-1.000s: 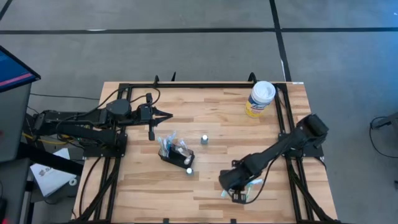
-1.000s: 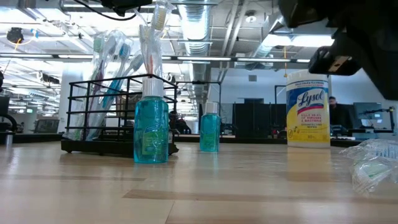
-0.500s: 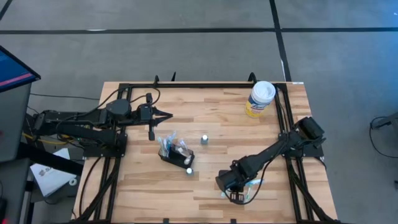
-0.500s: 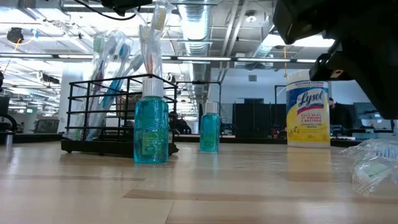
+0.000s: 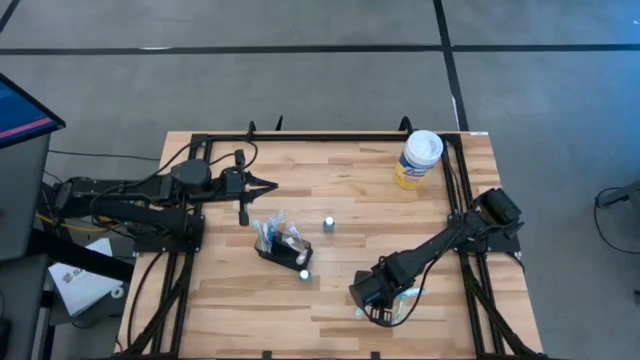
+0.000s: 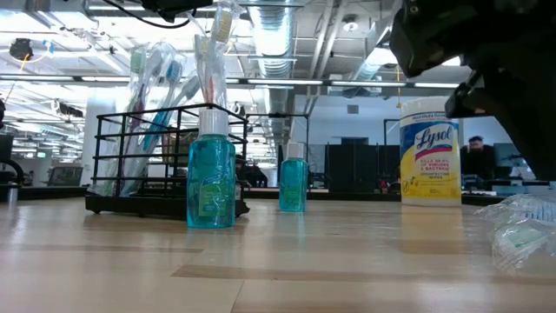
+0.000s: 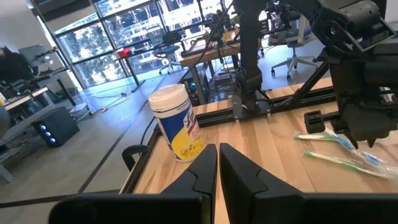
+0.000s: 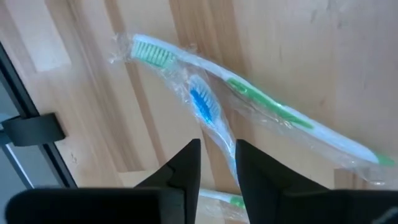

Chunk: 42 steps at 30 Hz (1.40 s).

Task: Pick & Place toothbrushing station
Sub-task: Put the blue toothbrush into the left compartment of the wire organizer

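Grabbing one of those wrapped toothbrushes looks like the step in hand for the right gripper (image 5: pixel 377 308), which hangs low over the near right part of the table (image 5: pixel 350 180). Its fingers (image 8: pixel 186 163) are spread a little, straddling the blue wrapped toothbrush (image 8: pixel 205 107), with the green wrapped toothbrush (image 8: pixel 261 106) lying across just beside it. To do it well I'd centre the jaws on the blue handle alone and come straight down, because the wrappers overlap and closing off-centre could snag both or just pinch plastic. The toothbrushing station (image 5: pixel 280 243), the black wire rack already holding a few brushes, sits near the table's middle, well apart from the gripper, with a teal bottle (image 6: pixel 211 169) right against its near side and a second small teal bottle (image 5: pixel 328 223) beside it. Room-wise, the loose brushes lie close to the near edge and the black frame rail (image 8: pixel 31 127), so there's little slack that way; toward the rack the wood is bare. The yellow Lysol canister (image 5: pixel 418 158) sits in the far right corner, out of the path. The left gripper (image 5: pixel 262 184) waits at far left, fingers (image 7: pixel 202 171) pressed together.
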### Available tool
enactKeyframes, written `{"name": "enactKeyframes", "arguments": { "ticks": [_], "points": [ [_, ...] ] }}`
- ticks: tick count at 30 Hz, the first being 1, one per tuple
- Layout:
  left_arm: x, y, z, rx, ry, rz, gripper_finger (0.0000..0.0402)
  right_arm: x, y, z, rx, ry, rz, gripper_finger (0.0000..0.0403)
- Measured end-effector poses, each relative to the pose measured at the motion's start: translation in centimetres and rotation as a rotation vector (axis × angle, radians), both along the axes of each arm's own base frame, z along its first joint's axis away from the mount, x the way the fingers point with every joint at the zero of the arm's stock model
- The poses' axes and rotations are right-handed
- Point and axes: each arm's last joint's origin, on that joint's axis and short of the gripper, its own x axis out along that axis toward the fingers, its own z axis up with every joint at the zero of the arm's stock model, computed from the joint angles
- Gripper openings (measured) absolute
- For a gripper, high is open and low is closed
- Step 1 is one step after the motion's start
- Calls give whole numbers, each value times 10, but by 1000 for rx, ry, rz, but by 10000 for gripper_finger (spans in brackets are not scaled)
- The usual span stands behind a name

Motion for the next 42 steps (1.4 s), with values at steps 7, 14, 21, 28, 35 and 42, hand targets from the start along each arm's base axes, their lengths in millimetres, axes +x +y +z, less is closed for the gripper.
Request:
{"name": "enactKeyframes", "arguments": {
  "ticks": [7, 14, 21, 28, 35, 42],
  "points": [
    [0, 0, 0, 0, 0, 0, 12, -1, 1, -2, -12, -12, 2, 122],
    [0, 0, 0, 0, 0, 0, 12, -1, 4, -9, -35, 2, 8, 155],
    [0, 0, 0, 0, -1, 0, 12, 3, 6, -24, -43, 28, 35, 170],
    [0, 0, 0, 1, -4, 0, 12, 2, 6, -34, -62, 59, 58, 144],
    [0, 0, 0, 1, -3, 0, 12, 5, 7, -34, -56, 36, 97, 65],
    [0, 0, 0, 0, -2, 0, 12, 4, 6, -34, -59, 39, 121, 13]
  ]
}}
